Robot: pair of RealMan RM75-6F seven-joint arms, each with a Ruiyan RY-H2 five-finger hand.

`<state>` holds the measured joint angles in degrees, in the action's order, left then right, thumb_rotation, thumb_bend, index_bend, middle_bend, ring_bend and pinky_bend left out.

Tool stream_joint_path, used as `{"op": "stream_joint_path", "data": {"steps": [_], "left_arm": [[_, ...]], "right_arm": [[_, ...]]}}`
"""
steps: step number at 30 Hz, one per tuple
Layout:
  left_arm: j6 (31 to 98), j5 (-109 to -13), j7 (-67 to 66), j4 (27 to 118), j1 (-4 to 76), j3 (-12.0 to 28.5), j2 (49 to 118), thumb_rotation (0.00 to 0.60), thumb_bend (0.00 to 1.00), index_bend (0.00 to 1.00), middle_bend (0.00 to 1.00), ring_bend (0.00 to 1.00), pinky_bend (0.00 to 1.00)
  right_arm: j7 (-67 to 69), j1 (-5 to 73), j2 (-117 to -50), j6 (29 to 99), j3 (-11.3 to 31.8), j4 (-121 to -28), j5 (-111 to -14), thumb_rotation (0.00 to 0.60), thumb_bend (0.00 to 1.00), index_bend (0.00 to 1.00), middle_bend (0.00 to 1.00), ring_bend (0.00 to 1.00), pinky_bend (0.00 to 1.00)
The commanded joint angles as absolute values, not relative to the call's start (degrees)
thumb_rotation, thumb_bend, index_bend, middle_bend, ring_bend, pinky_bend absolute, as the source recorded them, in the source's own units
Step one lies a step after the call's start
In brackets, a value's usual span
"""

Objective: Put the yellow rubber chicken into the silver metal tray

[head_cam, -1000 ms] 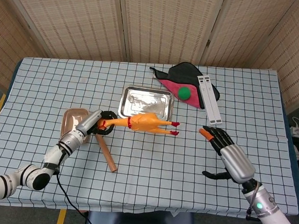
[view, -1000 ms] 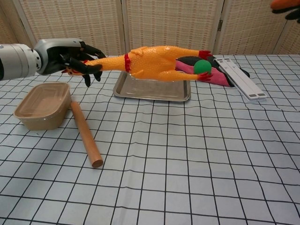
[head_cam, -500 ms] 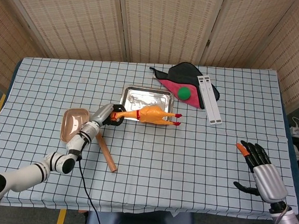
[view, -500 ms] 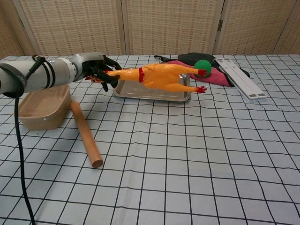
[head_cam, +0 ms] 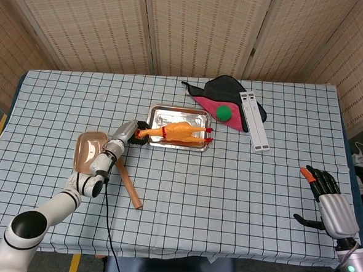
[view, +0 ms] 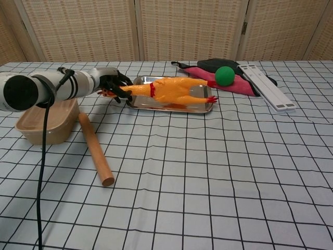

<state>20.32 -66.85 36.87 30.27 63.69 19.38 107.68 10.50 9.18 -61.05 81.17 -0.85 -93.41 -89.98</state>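
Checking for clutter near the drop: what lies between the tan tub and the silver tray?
In the head view, only the left hand, holding the chicken's head end.

- The head view looks steeply down from high above the near edge, taking in the whole checked table (head_cam: 228, 176) and the wicker screens (head_cam: 200, 29) behind it.
- The chest view sits low and close, facing level across the table (view: 208, 172) toward the screens (view: 190, 28).
- Both share the silver metal tray (head_cam: 158, 116) (view: 200, 110).

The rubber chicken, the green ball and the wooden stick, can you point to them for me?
rubber chicken (view: 174, 89), chest view, middle of its yellow body.
green ball (view: 225, 75), chest view, centre of the ball.
wooden stick (view: 95, 149), chest view, middle of its length.
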Motion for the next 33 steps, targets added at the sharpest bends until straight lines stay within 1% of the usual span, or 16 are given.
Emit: {"op": "stream_joint_path", "data": {"steps": [1,3,4,7,10,13,16,19,22,23,25,26,28,29,32,33], "left_arm": [[19.4,-68.6,39.9,31.1,64.0,19.4,107.4,0.600,0.55,0.00,0.08,0.00,0.13],[19.9,-69.5,40.7,32.0,63.9,19.4,106.9,0.600,0.51,0.00,0.01,0.00,0.12],[20.7,-69.9,40.9,32.4,63.8,19.4,106.8,0.600,0.48,0.00,0.00,0.00,0.12],[24.7,-70.3,41.7,33.0,63.3,20.4,107.2,0.600,0.44,0.00,0.00,0.00,0.13],[25.9,-70.4,42.7,35.1,63.0,20.9,106.0,0.600,0.42,0.00,0.00,0.00,0.12],[29.3,-71.7,42.4,39.4,61.6,20.6,103.4,0.600,0.42,0.00,0.00,0.00,0.11],[35.2,-74.2,39.7,47.3,58.6,19.1,98.7,0.600,0.42,0.00,0.00,0.00,0.10],[44.2,-77.6,33.6,58.9,53.0,16.3,91.8,0.600,0.42,0.00,0.00,0.00,0.08],[55.0,-81.4,25.3,72.0,45.3,12.0,84.1,0.600,0.41,0.00,0.00,0.00,0.06],[58.7,-83.0,22.1,76.8,42.1,9.7,81.0,0.600,0.41,0.00,0.00,0.00,0.05],[64.1,-85.0,17.9,83.0,37.2,6.2,76.8,0.600,0.41,0.00,0.00,0.00,0.04],[68.0,-86.2,15.1,85.9,33.8,4.0,74.7,0.600,0.41,0.00,0.00,0.00,0.04],[74.5,-87.6,11.3,88.2,28.4,1.0,72.8,0.600,0.41,0.00,0.00,0.00,0.03],[79.0,-88.7,9.7,88.9,24.8,-0.8,72.2,0.600,0.41,0.00,0.00,0.00,0.03],[88.6,-91.7,8.0,87.1,17.5,-4.3,72.1,0.600,0.41,0.00,0.00,0.00,0.05],[90.5,-91.9,6.7,86.4,15.7,-5.0,72.2,0.600,0.41,0.00,0.00,0.00,0.05]], "right_arm": [[11.1,9.6,-60.5,80.1,-0.9,-93.8,-90.0,0.600,0.01,0.00,0.00,0.00,0.00],[11.6,9.6,-60.4,80.0,-0.8,-94.0,-90.1,0.600,0.02,0.00,0.00,0.00,0.00],[11.9,9.6,-60.3,80.1,-0.8,-94.0,-90.2,0.600,0.02,0.00,0.00,0.00,0.00],[12.2,9.4,-60.2,80.2,-1.0,-94.1,-90.5,0.600,0.02,0.00,0.00,0.00,0.00],[12.1,9.0,-59.8,80.4,-1.3,-94.3,-90.8,0.600,0.02,0.00,0.00,0.00,0.00],[12.0,8.7,-59.5,80.9,-1.3,-94.4,-91.1,0.600,0.02,0.00,0.00,0.00,0.00],[10.9,8.5,-59.4,81.1,-1.2,-94.5,-91.2,0.600,0.02,0.00,0.00,0.00,0.00],[9.1,8.4,-59.5,81.2,-1.2,-95.0,-91.4,0.600,0.02,0.00,0.00,0.00,0.00],[6.8,8.1,-60.0,81.1,-1.4,-95.5,-91.3,0.600,0.02,0.00,0.00,0.00,0.00],[5.4,7.9,-60.4,81.0,-1.4,-95.6,-91.0,0.600,0.02,0.00,0.00,0.00,0.00],[3.0,7.6,-61.1,81.0,-1.4,-95.6,-90.4,0.600,0.02,0.00,0.00,0.00,0.00],[1.3,7.3,-61.8,81.0,-1.4,-95.5,-90.0,0.600,0.02,0.00,0.00,0.00,0.00],[-1.5,7.0,-62.6,80.6,-1.7,-95.5,-89.4,0.600,0.02,0.00,0.00,0.00,0.00],[-3.4,6.9,-62.8,80.0,-2.1,-95.7,-89.3,0.600,0.02,0.00,0.00,0.00,0.00],[-5.4,6.7,-62.7,79.4,-2.9,-96.3,-89.9,0.600,0.02,0.00,0.00,0.00,0.00],[-5.5,6.5,-62.9,79.8,-2.9,-96.3,-90.1,0.600,0.02,0.00,0.00,0.00,0.00]]}}
